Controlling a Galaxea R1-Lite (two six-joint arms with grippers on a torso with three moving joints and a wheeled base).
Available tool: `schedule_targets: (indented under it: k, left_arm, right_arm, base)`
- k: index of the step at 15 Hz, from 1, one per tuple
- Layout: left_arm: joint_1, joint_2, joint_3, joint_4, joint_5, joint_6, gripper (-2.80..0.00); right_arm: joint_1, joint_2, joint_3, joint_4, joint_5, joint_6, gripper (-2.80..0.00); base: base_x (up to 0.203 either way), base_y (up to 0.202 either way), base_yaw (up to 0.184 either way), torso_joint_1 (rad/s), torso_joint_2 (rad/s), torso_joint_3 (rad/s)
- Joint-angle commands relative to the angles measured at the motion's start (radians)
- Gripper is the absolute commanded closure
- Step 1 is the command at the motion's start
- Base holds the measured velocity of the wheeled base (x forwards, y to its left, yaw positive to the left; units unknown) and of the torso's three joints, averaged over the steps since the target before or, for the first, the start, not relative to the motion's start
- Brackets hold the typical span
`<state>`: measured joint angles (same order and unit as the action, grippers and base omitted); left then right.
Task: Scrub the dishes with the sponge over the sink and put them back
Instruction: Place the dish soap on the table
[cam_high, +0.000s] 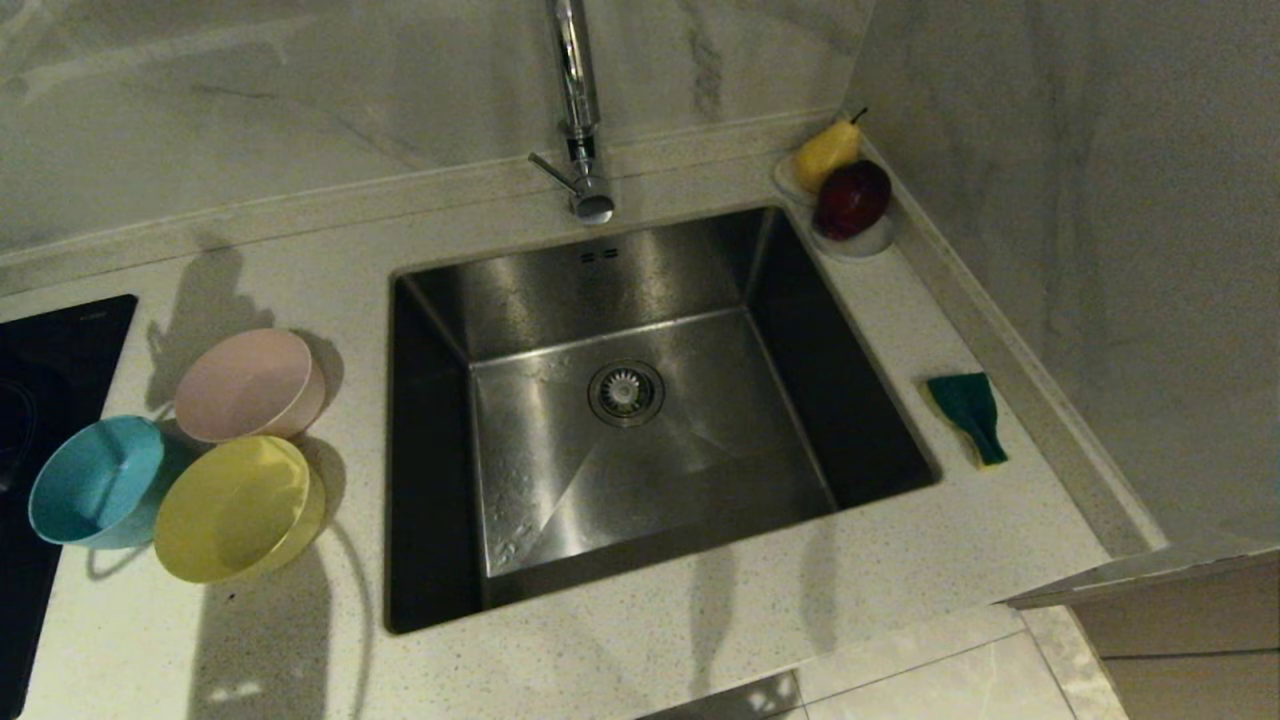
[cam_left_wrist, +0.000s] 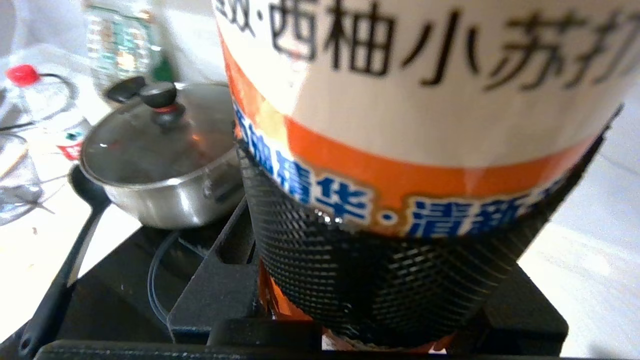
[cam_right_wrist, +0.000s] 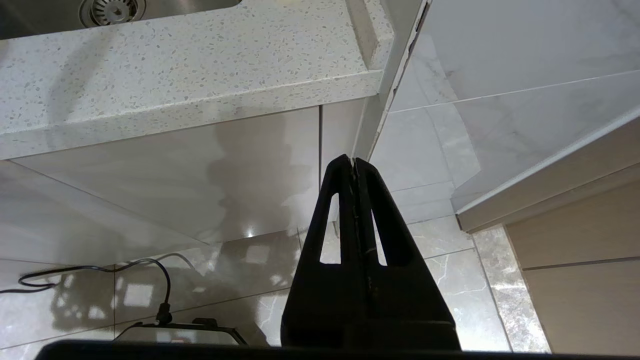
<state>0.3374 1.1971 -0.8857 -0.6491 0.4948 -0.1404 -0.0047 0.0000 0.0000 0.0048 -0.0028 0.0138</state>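
Note:
Three dishes stand on the counter left of the sink: a pink bowl, a blue bowl and a yellow bowl, all upright side by side. The sponge, green face up, lies on the counter right of the sink. Neither arm shows in the head view. In the left wrist view my left gripper is shut on a white and orange labelled bottle, which fills that view. My right gripper hangs shut and empty below the counter's front edge.
A chrome tap rises behind the sink. A pear and a red apple sit on saucers at the back right corner. A black cooktop lies at the far left, bearing a lidded steel pot and a black-handled utensil.

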Motion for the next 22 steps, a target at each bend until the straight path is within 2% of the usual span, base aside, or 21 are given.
schedule_targets:
  k: [1, 3, 7, 11, 17, 22]
  left_arm:
    - [0.011, 0.201, -0.064, -0.047, 0.060, 0.000, 0.00]
    - [0.012, 0.316, -0.113, -0.094, 0.088, -0.003, 0.00]
    - [0.012, 0.520, -0.218, -0.175, 0.101, -0.005, 0.00]
    - [0.011, 0.683, -0.346, -0.198, 0.134, -0.006, 0.00]
    - [0.009, 0.853, -0.464, -0.220, 0.166, -0.007, 0.00]
    - [-0.005, 0.920, -0.563, -0.219, 0.182, 0.002, 0.00]
  right_arm:
    - [0.000, 0.000, 0.000, 0.000, 0.000, 0.000, 0.00]
    - [0.000, 0.000, 0.000, 0.000, 0.000, 0.000, 0.00]
    - [0.000, 0.000, 0.000, 0.000, 0.000, 0.000, 0.00]
    - [0.000, 0.000, 0.000, 0.000, 0.000, -0.001, 0.00]
    - [0.000, 0.000, 0.000, 0.000, 0.000, 0.000, 0.00]
    - [0.000, 0.000, 0.000, 0.000, 0.000, 0.000, 0.00]
  base:
    - [0.000, 0.000, 0.000, 0.000, 0.00, 0.000]
    - [0.000, 0.000, 0.000, 0.000, 0.00, 0.000]
    - [0.000, 0.000, 0.000, 0.000, 0.00, 0.000]
    - [0.000, 0.000, 0.000, 0.000, 0.00, 0.000]
    - [0.000, 0.000, 0.000, 0.000, 0.00, 0.000]
    - [0.000, 0.000, 0.000, 0.000, 0.00, 0.000]
